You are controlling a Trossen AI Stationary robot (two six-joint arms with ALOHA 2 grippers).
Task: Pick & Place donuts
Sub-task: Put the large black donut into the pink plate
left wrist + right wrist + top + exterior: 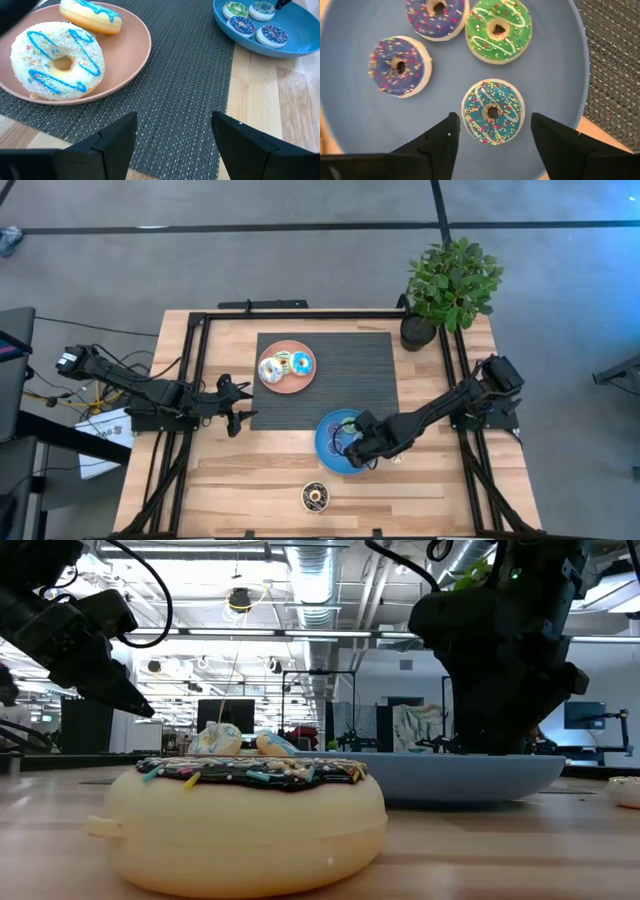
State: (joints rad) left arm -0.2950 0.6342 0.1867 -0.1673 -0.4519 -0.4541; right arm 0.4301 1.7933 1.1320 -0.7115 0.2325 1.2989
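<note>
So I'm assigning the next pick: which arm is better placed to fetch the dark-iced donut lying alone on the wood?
Probably right. The right gripper hovers open over the blue plate, close to the dark-iced donut. The left gripper, also open, waits beside the pink plate, farther off.

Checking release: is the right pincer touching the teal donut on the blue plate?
Apart. The right wrist view shows the right pincer open, above the teal donut on the blue plate, plate visible between each finger and the donut.
</note>
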